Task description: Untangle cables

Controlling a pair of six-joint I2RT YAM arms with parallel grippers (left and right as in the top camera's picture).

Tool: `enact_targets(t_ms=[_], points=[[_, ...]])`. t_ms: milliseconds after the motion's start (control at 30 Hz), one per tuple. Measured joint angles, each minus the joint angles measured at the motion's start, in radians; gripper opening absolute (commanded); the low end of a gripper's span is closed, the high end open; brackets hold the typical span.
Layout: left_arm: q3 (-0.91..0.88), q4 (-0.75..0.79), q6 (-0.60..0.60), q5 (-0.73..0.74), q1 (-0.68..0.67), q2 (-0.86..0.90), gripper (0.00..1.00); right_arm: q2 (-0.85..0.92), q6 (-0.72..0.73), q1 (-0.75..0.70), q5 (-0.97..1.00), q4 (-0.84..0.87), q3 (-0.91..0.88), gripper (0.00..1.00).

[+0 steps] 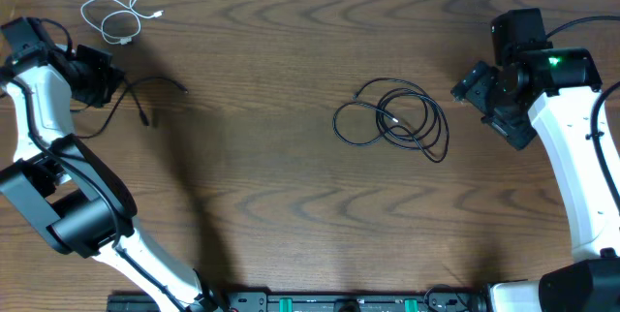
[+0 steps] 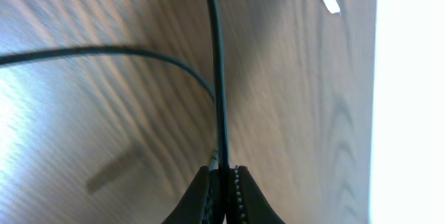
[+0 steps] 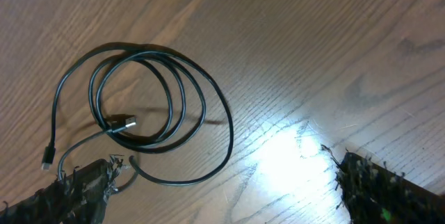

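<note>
Overhead, the left gripper (image 1: 109,87) is sitting at the far left of the table (image 1: 271,205), pinching a black cable (image 1: 179,86) whose free ends are trailing off to its right. The white cable (image 1: 120,16) is lying looped just beyond it, apart from the black one. A black coil (image 1: 392,123) is resting right of centre, well apart from both. The right gripper (image 1: 473,87) is hovering just beside the coil and holding nothing.

In the left wrist view, the fingers (image 2: 201,193) are pressing together on the black cable (image 2: 217,57), which is running straight away from them. A second strand is curving in from the left to meet it. A white plug (image 2: 331,2) is showing near the top edge.

In the right wrist view, the right gripper (image 3: 222,161) is standing spread wide above bare wood, with the coil (image 3: 160,99) lying loose ahead and to one side.

I judge that one cable is being laid aside while the coil is waiting its turn. The next move is probably calling for the left jaws to let go, and for the right gripper to be coming down over a single outer strand of the coil, not the overlapped bundle.
</note>
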Motion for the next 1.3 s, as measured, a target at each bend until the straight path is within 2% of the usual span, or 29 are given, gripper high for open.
enact_targets(t_ms=[167, 267, 367, 400, 467, 800, 1000, 1100, 1300], points=[[0.0, -0.001, -0.048, 0.076, -0.01, 0.0, 0.12, 0.0, 0.0, 0.0, 0.0, -0.016, 0.0, 0.99], [-0.001, -0.002, -0.064, 0.092, -0.01, 0.0, 0.22, 0.0, 0.0, 0.0, 0.0, -0.024, 0.0, 0.99], [-0.014, 0.003, -0.072, 0.103, -0.01, 0.0, 0.26, 0.0, 0.0, 0.0, 0.0, -0.026, 0.0, 0.99], [-0.022, 0.003, -0.071, 0.104, -0.01, 0.0, 0.41, 0.0, 0.0, 0.0, 0.0, -0.026, 0.0, 0.99], [-0.039, 0.003, -0.073, 0.1, -0.01, 0.0, 0.57, 0.0, 0.0, 0.0, 0.0, -0.026, 0.0, 0.99], [-0.053, 0.005, -0.009, 0.055, -0.008, 0.0, 0.58, 0.0, 0.0, 0.0, 0.0, -0.026, 0.0, 0.99], [-0.003, -0.043, 0.082, -0.007, 0.02, -0.003, 0.59, 0.0, -0.018, 0.0, 0.0, -0.027, 0.0, 0.99], [0.011, -0.101, 0.103, -0.122, 0.056, -0.026, 0.71, 0.0, -0.023, 0.0, 0.0, -0.026, 0.0, 0.99], [0.014, -0.176, 0.121, -0.332, 0.134, -0.046, 0.78, 0.0, -0.025, 0.0, 0.0, -0.014, 0.0, 0.99]])
